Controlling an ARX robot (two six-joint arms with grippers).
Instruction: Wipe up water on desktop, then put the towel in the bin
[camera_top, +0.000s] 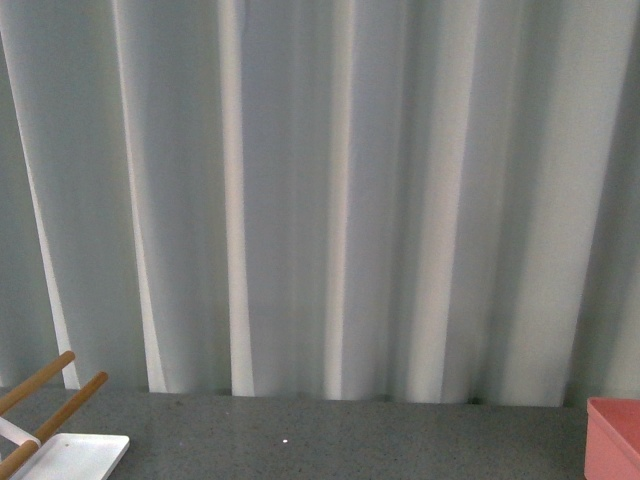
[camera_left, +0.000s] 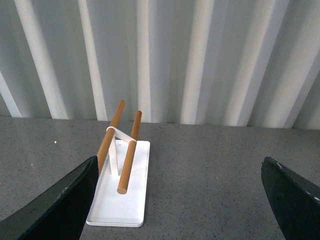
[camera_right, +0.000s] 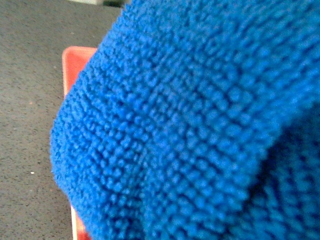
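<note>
The blue fluffy towel (camera_right: 190, 125) fills nearly the whole right wrist view and hides my right gripper's fingers, which are shut on it. Behind the towel a strip of the salmon-pink bin (camera_right: 75, 62) shows; the towel hangs over it. The bin's corner (camera_top: 612, 438) shows at the front view's bottom right. The dark grey speckled desktop (camera_top: 330, 435) runs along the bottom there, and also shows in the right wrist view (camera_right: 30, 100). My left gripper (camera_left: 182, 200) is open and empty above the desktop (camera_left: 210, 170), its black fingers (camera_left: 55, 205) wide apart. No arm shows in the front view.
A flat white tray (camera_left: 122, 200) with two wooden rods (camera_left: 129, 160) stands on the desktop ahead of my left gripper; it also shows at the front view's bottom left (camera_top: 75, 455). A pale pleated curtain (camera_top: 320, 200) closes the far side.
</note>
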